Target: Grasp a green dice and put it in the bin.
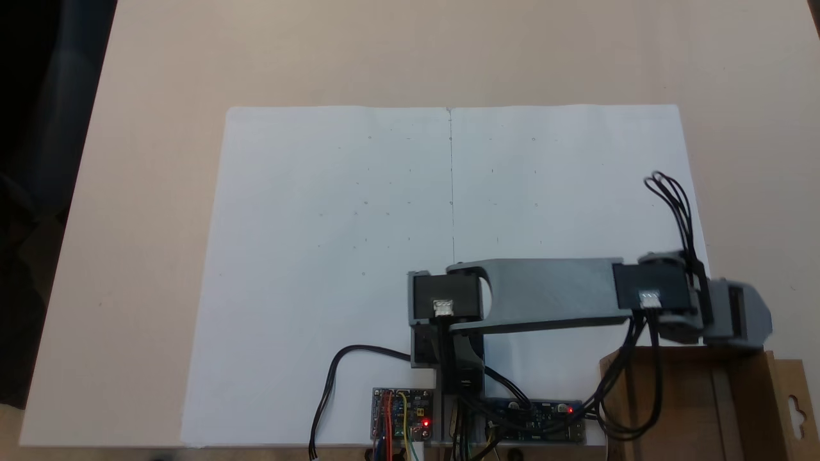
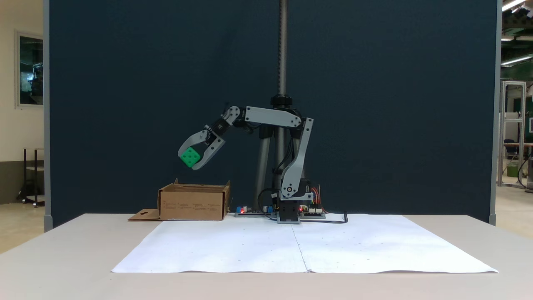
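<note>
While the grey plastic arm (image 2: 272, 118) reaches out level from its base, the gripper (image 2: 192, 159) hangs in the air above the bin (image 2: 193, 203), its two curved jaws clamped on the green dice (image 2: 190, 156) — a glossy bright cube with darker round pips. Below, the bin is matte brown cardboard, boxy and low-walled, with a flat flap (image 1: 793, 403) bearing a cut-out slot. It stands on the pale table (image 2: 62, 250) beside smooth white paper sheets (image 2: 304, 246) — creased where they meet.

White paper sheets (image 2: 304, 246) side by side on a beige table (image 1: 147, 192) — dark blue backdrop panel (image 2: 374, 104), metal pole (image 2: 283, 46) behind.
</note>
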Available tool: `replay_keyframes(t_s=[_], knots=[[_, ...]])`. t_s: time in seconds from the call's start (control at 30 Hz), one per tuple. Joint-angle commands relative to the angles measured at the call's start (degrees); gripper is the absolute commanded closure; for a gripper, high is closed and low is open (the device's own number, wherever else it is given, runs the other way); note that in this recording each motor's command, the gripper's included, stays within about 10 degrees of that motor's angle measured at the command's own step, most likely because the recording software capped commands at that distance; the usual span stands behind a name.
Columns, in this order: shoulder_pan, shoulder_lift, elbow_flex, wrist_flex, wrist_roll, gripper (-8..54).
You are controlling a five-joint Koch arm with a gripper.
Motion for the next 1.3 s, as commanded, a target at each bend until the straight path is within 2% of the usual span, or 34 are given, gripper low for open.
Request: replay_keyframes(t_s=[0.0,0.1,0.27,0.5,0.87,0.9,0.97,1.0,1.1,1.27], knots=[[3.0,-1.9,-5.4,-2.4,-5.9,28.7],[9.2,-9.1,-9.9,-2.3,-8.4,28.7],[14.5,-12.9,-10.1,-1.4,-12.2,28.7],[16.9,-13.0,-10.0,7.3,-15.6,28.7],[16.4,-12.9,-7.5,9.5,-15.9,27.9],[16.2,-12.8,-7.0,10.0,-15.9,25.0],[15.8,-13.0,-6.4,10.7,-15.9,12.5],[15.6,-13.4,-6.2,10.7,-15.9,10.6],[14.3,-13.8,-6.2,10.6,-15.8,-0.3],[10.3,-12.3,-6.2,9.4,-15.5,-0.2]])
